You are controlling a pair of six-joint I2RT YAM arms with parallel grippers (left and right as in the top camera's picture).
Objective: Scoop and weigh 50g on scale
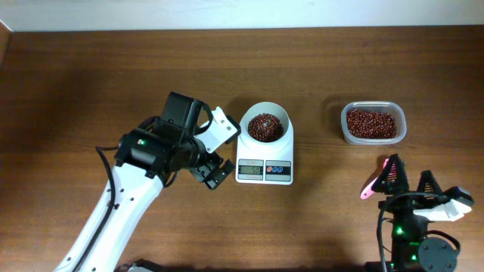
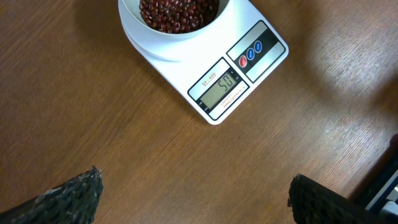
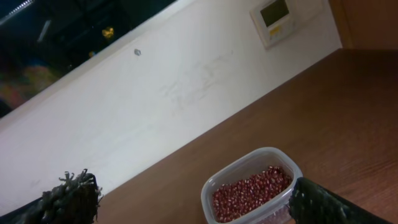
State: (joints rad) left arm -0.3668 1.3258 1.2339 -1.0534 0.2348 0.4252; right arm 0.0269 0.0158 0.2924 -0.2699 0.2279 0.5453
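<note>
Scale [image 1: 264, 161]: white, middle of counter [image 1: 91, 83], display [image 2: 221, 89] and coloured buttons facing the near edge.
Beans [image 1: 266, 126]: dark red-brown heap inside white bowl [image 1: 267, 106] sitting on the scale.
Display: digits look like 50.
Tub [image 1: 373, 123]: clear, more beans inside, right of scale, well apart.
Left jaws: wide apart, holding nothing, over bare counter just left of the scale.
Right jaws: wide apart, holding nothing, near the front edge, tub beyond.
Pink piece [image 1: 374, 183]: just beside right jaws; contact unclear.
</note>
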